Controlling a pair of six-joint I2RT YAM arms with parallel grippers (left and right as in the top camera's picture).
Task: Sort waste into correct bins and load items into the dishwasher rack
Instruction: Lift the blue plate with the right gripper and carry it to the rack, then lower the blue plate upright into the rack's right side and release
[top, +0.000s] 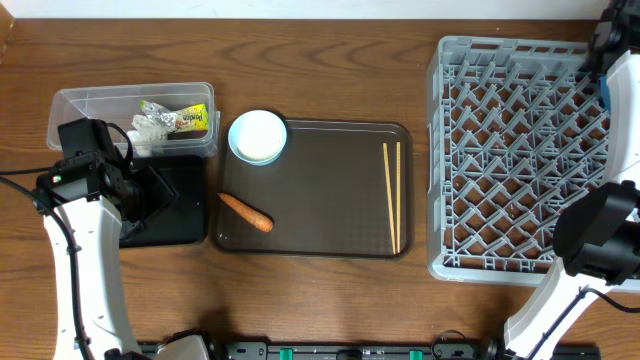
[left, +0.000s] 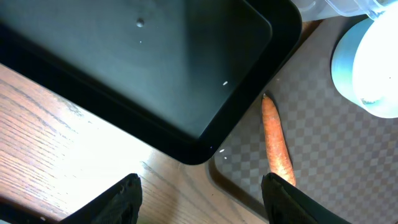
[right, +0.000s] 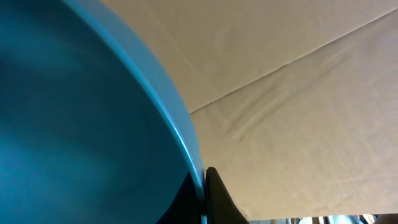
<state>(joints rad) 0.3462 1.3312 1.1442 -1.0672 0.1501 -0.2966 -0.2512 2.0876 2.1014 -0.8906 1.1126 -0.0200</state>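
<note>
Loading step: the right gripper (right: 203, 198) is pinched on the rim of one large blue dish (right: 74, 124) at the far right corner of the grey pegged plastic dishwasher rack (top: 510, 150). Next, I judge, it needs lowering between pegs. The left gripper (left: 202, 202), spread and empty, hovers near one orange carrot piece (left: 277, 146) at the near left corner of the brown serving tray (top: 320, 200). One round white bowl (top: 258, 136) and two wooden chopsticks (top: 391, 195) share the tray.

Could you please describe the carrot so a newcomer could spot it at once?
Left of the big grey rack lies a dark brown tray. Near its left edge, below the white bowl in the overhead view, lies the carrot: the only orange thing, unlike the pale chopsticks.
</note>
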